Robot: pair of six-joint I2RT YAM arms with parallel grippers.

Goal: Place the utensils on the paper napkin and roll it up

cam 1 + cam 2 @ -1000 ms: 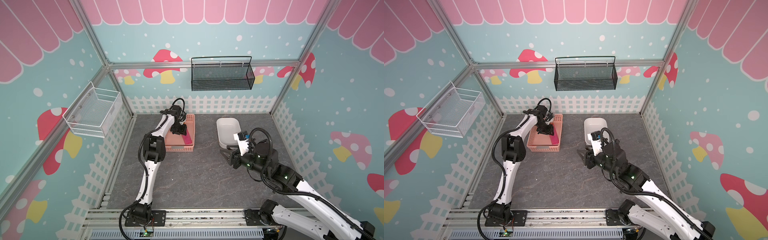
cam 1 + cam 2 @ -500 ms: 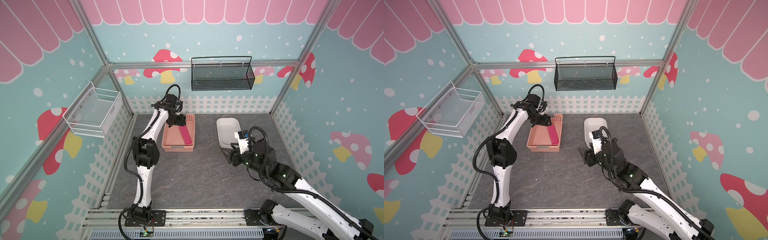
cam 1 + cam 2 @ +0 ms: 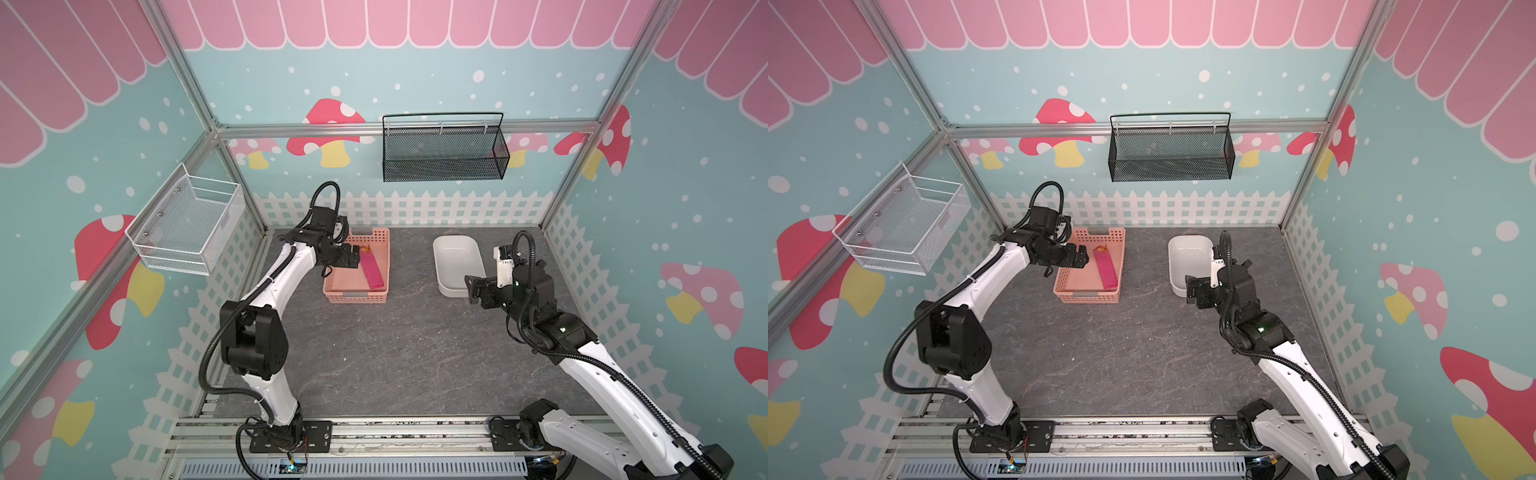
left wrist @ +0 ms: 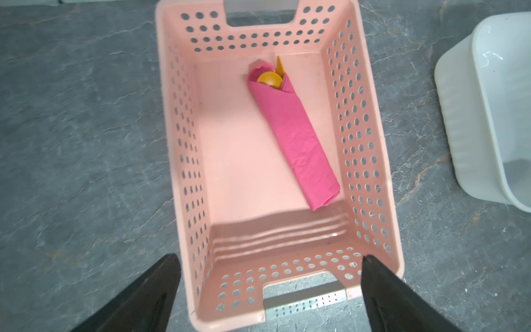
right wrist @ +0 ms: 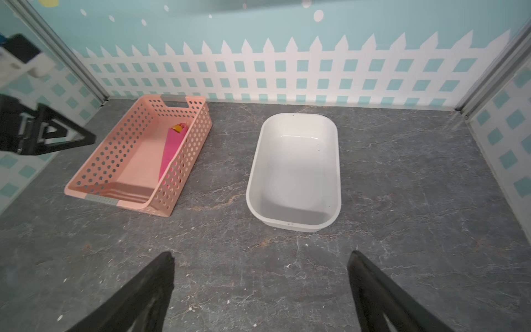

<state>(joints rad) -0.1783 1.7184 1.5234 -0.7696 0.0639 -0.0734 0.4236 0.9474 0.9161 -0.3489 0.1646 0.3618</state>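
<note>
Left fingers point(image 3: 353, 256), right fingers point(image 3: 476, 287) opened wide, paper napkin point(image 4: 293, 138) around utensils point(image 4: 268, 79) in basket point(image 4: 178, 143)

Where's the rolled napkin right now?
In both top views the rolled napkin lies inside the pink basket, near its right wall, left of the white tub.
</note>
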